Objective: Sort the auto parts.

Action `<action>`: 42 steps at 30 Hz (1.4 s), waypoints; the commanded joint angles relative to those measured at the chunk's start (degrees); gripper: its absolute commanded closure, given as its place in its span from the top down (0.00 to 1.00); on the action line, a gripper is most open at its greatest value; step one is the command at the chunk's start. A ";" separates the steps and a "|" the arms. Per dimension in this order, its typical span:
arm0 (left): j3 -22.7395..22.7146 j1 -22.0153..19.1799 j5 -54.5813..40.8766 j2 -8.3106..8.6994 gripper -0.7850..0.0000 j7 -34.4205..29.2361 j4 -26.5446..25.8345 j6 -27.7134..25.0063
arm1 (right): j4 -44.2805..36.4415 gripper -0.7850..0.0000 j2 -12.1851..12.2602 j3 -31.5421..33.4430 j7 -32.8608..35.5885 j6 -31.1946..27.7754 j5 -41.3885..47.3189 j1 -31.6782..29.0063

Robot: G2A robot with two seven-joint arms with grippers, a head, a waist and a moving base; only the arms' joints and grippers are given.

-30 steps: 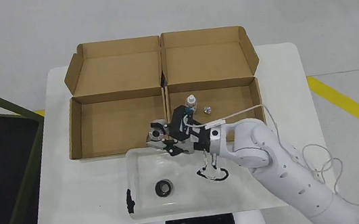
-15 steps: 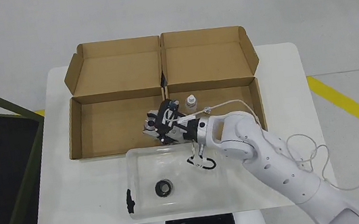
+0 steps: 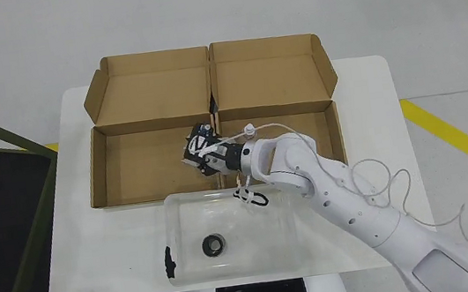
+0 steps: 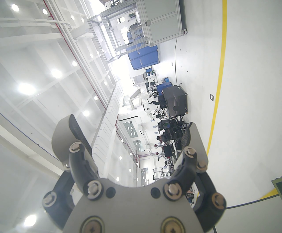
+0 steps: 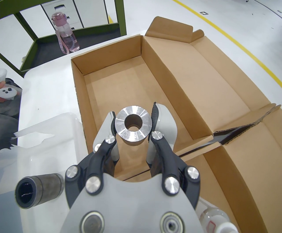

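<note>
Right arm has swung away from the clear bin's far rim and now sits over the right end of the left box.

- One white table.
- Two open cardboard boxes side by side at the far side: left box, right box.
- One clear bin, just near of the boxes.
- Right gripper: clamped on one silver hollow bushing, above the left box floor.
- Left gripper: fingers spread apart, aimed at the room.
- One dark sleeve, standing in the bin.
- One small white part, in the right box by its left wall.
</note>
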 commanded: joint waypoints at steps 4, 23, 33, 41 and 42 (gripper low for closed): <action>0.00 0.00 0.00 0.00 1.00 0.00 0.00 0.00 | 2.55 0.00 -1.21 -1.46 1.18 2.24 -1.68 2.44; 0.00 0.00 0.00 0.00 1.00 0.00 0.00 0.00 | 12.77 0.00 -4.70 -3.42 -0.85 2.55 -3.82 7.04; 0.00 0.00 0.00 0.00 1.00 0.00 0.00 0.00 | 14.22 0.00 -5.07 -2.32 -0.83 0.61 -5.51 7.04; 0.00 0.00 0.00 0.00 1.00 0.00 0.00 0.00 | 14.13 0.00 -5.18 -2.14 -0.80 -0.05 -6.93 6.63; 0.00 0.00 0.00 0.00 1.00 0.00 0.00 0.00 | 14.13 0.00 -5.18 -2.14 -0.80 -0.05 -6.93 6.63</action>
